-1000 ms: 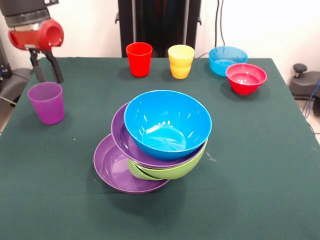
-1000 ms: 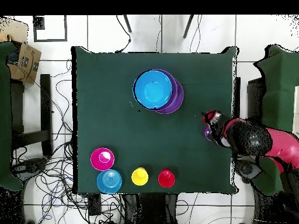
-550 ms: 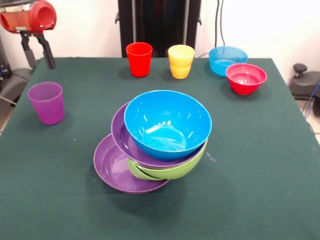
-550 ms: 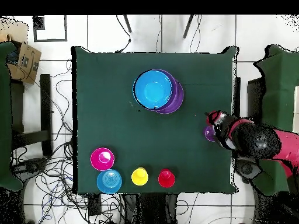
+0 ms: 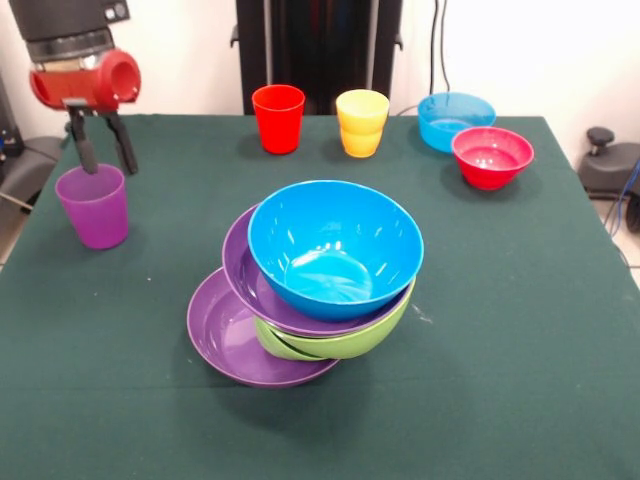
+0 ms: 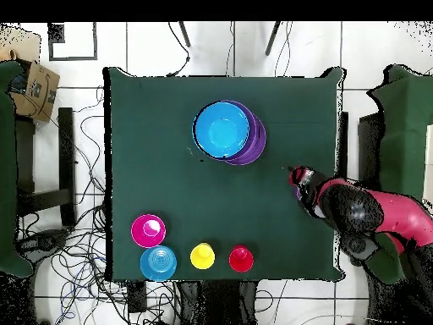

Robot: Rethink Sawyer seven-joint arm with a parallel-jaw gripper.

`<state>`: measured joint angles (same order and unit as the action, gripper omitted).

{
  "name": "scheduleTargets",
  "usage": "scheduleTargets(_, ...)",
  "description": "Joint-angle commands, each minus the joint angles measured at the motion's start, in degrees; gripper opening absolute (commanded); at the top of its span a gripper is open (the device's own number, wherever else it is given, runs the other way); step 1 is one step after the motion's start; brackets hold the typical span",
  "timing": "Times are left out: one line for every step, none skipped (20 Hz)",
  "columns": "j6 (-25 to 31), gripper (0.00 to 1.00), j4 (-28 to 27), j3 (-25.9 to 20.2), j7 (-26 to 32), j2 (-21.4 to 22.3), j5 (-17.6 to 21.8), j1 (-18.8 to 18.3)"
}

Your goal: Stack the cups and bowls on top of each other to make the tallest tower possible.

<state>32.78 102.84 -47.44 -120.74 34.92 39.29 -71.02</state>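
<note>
Fingers of the gripper (image 5: 100, 158) hang spread, empty, over the purple cup (image 5: 92, 206): light, slick, thin-walled plastic, probably best pinched at the rim.

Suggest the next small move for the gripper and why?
Probably lower a little further, then close: the open gripper hangs at the rim of the upright purple cup, one finger over its mouth, the other off to the right, nothing held yet.

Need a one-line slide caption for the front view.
Open gripper above the purple cup, beside a lopsided tower of four bowls.
</note>
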Motion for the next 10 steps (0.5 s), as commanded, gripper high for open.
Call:
scheduleTargets(-3.2, 1.00, 1.6, 2.3, 11.6, -6.3, 7.7, 2.2)
scheduleTargets(-3.3, 1.00, 1.6, 2.3, 11.4, -6.4, 8.1, 2.2)
scheduleTargets(-3.5, 1.00, 1.7, 2.4, 11.0, -6.5, 8.3, 2.3)
scheduleTargets(-3.6, 1.00, 1.7, 2.4, 10.8, -6.4, 8.5, 2.4)
scheduleTargets(-3.7, 1.00, 1.8, 2.4, 10.5, -6.4, 8.8, 2.5)
scheduleTargets(-4.0, 1.00, 1.8, 2.6, 10.0, -6.6, 9.2, 2.6)
scheduleTargets(-4.3, 1.00, 1.4, 2.8, 9.9, -7.2, 9.7, 2.7)
scheduleTargets(-4.4, 1.00, 1.1, 2.8, 10.1, -7.8, 10.1, 2.7)
scheduleTargets(-4.6, 1.00, 0.9, 2.8, 10.2, -8.5, 10.6, 2.5)
scheduleTargets(-4.6, 1.00, 0.6, 2.7, 10.6, -9.0, 10.8, 2.2)
